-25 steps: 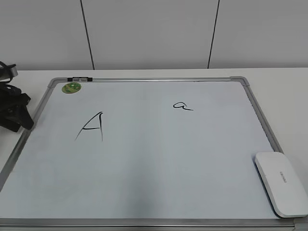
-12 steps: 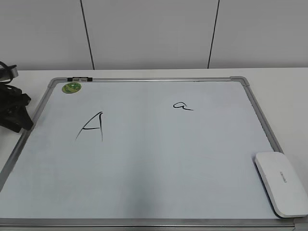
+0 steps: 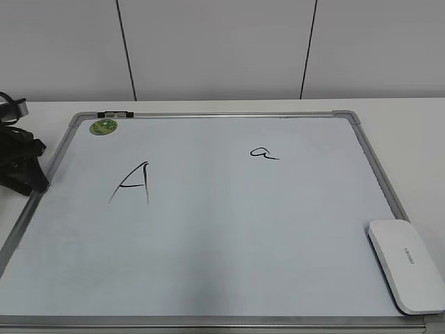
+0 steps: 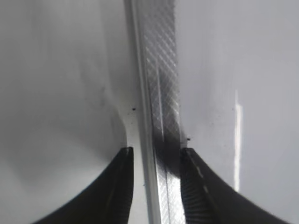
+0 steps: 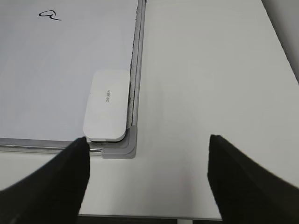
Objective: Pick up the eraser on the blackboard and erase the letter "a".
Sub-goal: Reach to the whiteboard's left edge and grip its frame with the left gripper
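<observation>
The eraser (image 3: 407,264), a flat white slab with grey lettering, lies on the front right corner of the whiteboard (image 3: 229,236). It also shows in the right wrist view (image 5: 108,105). The small letter "a" (image 3: 263,153) is written at the upper middle right and shows in the right wrist view (image 5: 49,15). My right gripper (image 5: 147,139) is open and empty, above the table just in front of and right of the eraser; it is outside the exterior view. My left gripper (image 3: 26,175) is partly closed, its fingers (image 4: 154,151) on either side of the board's left frame rail (image 4: 161,93).
A large capital "A" (image 3: 132,183) is on the board's left half. A round green sticker (image 3: 103,126) sits in the far left corner. White table (image 5: 210,70) extends right of the board. A wall stands behind.
My left gripper has shifted slightly at the board's left edge. The eraser and the writing have not moved.
</observation>
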